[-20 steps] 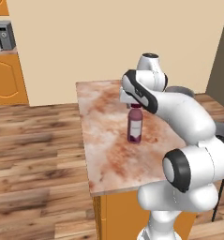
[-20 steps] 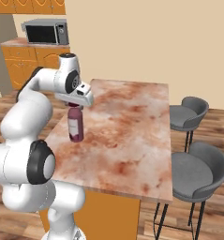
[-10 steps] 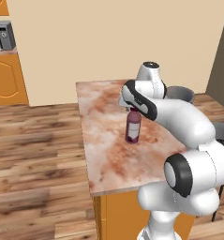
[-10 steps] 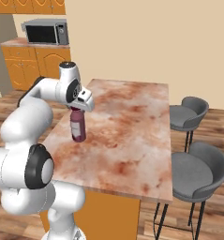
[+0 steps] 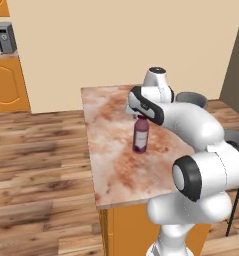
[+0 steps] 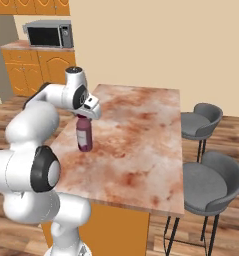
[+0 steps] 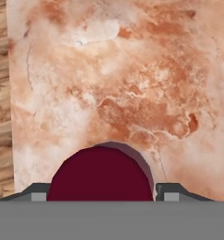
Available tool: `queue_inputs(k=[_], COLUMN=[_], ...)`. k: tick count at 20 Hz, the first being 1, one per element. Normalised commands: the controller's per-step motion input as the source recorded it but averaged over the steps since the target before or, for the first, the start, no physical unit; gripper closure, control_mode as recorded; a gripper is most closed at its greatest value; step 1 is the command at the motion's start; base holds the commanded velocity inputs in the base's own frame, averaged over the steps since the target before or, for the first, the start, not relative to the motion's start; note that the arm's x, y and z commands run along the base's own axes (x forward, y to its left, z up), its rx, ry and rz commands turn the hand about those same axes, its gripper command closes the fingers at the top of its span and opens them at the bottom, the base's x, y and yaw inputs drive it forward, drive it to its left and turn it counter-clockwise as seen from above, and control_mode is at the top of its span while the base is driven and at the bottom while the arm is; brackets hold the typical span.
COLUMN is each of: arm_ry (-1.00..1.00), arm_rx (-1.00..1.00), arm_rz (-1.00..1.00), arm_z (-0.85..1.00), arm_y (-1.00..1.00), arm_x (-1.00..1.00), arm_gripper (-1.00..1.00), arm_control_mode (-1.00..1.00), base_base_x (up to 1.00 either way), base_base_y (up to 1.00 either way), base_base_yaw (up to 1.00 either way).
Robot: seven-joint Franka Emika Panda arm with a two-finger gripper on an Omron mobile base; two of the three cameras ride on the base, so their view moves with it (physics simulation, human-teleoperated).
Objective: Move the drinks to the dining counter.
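The bottle (image 5: 140,136) hangs upright in the claw above the desk (image 5: 109,160), at centre frame in the left base view and left of centre in the right base view. It is well in from the desk's edges. Across the last second it has shifted along with the arm in both base views, and its base appears to be still above the marbled top.

The arm has changed too. Its upper joint has sunk a little, and the wrist has rolled from level to a slant over the cap. The claw (image 5: 140,118) has stayed at the bottle's neck throughout.

In the hand view the dark red top of the bottle (image 7: 101,173) fills the whole gap between the two fingertips (image 7: 39,194) at the bottom of the frame. We therefore read the claw as closed on the bottle, with the jaws set wide and pressed against both sides. That width has not altered over the last second.

We judge that this drink is over the dining desk and still being carried down. The placing step still lacks the lowering and the release. The next move calls for lowering the bottle straight down onto the desk, since a slanted wrist pulling sideways could tip so narrow a bottle. The task speaks of drinks, so this delivery alone would not finish it.
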Motion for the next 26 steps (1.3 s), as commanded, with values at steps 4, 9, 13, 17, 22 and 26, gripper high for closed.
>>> queue_inputs(k=[4, 9, 13, 17, 22, 26], arm_ry=[0.04, -0.01, -0.05, -0.10, -0.12, -0.06], arm_rx=[0.00, 0.00, 0.00, 0.00, 0.00, 0.00], arm_rz=[-0.03, -0.05, -0.05, -0.06, -0.05, -0.05], arm_z=[-0.15, -0.24, -0.28, -0.29, -0.30, -0.31], arm_y=[0.02, 0.03, 0.04, 0.01, 0.03, 0.03], arm_x=[0.21, 0.05, 0.00, 0.00, 0.00, 0.05], arm_gripper=[1.00, 1.00, 1.00, 1.00, 1.00, 1.00], arm_control_mode=[-1.00, -1.00, -1.00, -1.00, -1.00, -1.00], base_base_x=[0.00, 0.00, 0.00, 0.00, 0.00, 0.00], base_base_y=[0.00, 0.00, 0.00, 0.00, 0.00, 0.00], base_base_yaw=[0.00, 0.00, 0.00, 0.00, 0.00, 0.00])
